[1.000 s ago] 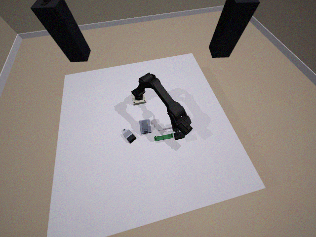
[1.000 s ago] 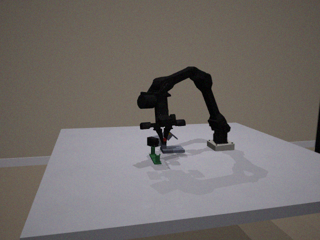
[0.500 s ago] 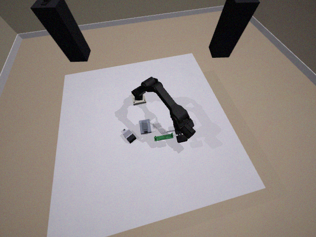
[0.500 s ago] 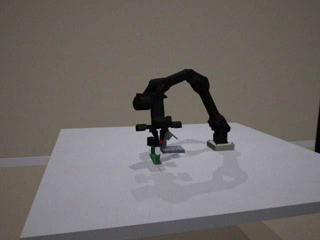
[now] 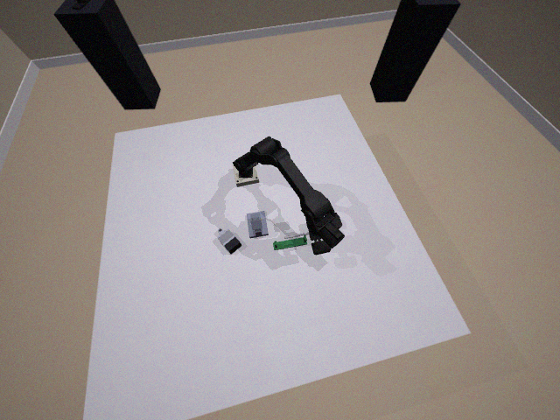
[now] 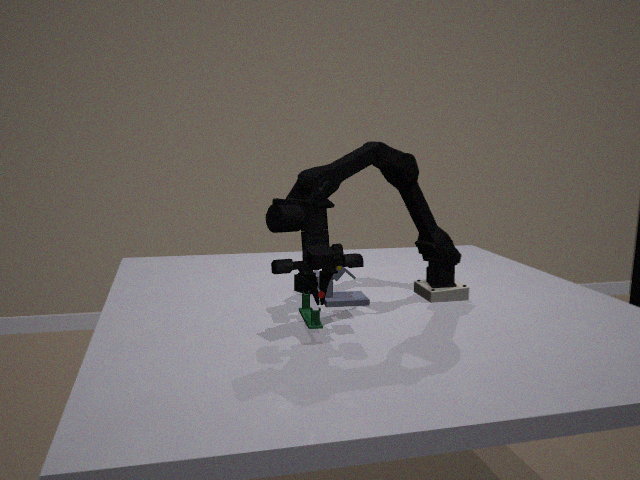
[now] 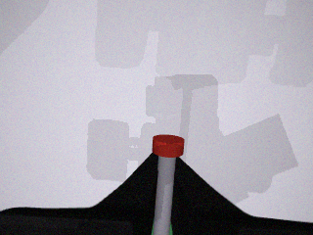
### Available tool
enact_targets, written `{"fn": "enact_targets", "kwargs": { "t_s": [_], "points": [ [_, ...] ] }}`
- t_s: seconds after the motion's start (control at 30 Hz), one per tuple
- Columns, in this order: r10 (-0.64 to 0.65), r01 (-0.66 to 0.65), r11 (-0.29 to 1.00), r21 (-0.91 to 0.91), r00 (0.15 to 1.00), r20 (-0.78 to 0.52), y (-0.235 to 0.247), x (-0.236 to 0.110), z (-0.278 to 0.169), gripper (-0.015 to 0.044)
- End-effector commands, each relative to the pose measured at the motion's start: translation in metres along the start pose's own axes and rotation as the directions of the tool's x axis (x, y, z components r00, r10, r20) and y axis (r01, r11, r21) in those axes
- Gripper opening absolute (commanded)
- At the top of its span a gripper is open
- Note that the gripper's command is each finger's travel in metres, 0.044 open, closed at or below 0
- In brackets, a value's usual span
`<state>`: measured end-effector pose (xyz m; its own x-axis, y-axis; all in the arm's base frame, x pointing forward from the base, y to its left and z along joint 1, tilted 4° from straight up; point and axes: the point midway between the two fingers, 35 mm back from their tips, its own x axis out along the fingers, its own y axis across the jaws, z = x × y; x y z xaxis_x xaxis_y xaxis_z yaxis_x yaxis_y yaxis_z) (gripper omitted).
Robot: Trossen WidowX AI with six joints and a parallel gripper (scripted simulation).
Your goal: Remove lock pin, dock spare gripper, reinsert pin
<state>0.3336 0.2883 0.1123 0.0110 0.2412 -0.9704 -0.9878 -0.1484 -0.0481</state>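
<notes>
My gripper (image 5: 313,240) (image 6: 317,290) (image 7: 162,158) points straight down and is shut on the lock pin (image 6: 321,294) (image 7: 167,147), a grey shaft with a red head at the end toward the exterior camera. It hangs just over the near end of a green stand (image 5: 289,244) (image 6: 311,316) that sits on the white table. The grey mount (image 5: 256,224) (image 6: 348,298) with its socket stands a little to the left in the top view. The spare gripper (image 5: 228,241), grey and black, lies left of the mount; the arm hides it in the exterior view.
The arm's base (image 5: 246,177) (image 6: 440,290) stands behind the mount. Two dark pillars (image 5: 108,54) (image 5: 411,49) stand beyond the white table (image 5: 180,316) (image 6: 180,361). A low grey wall rims the floor.
</notes>
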Motion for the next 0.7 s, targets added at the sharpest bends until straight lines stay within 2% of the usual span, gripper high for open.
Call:
{"fn": "enact_targets", "kwargs": {
  "t_s": [0.0,0.67],
  "points": [
    [0.001,-0.001,1.000,0.001,1.000,-0.001,0.000,0.006,-0.001,0.0000],
    [-0.006,0.006,1.000,-0.001,1.000,0.003,-0.002,0.036,-0.007,0.0000]
  ]
}}
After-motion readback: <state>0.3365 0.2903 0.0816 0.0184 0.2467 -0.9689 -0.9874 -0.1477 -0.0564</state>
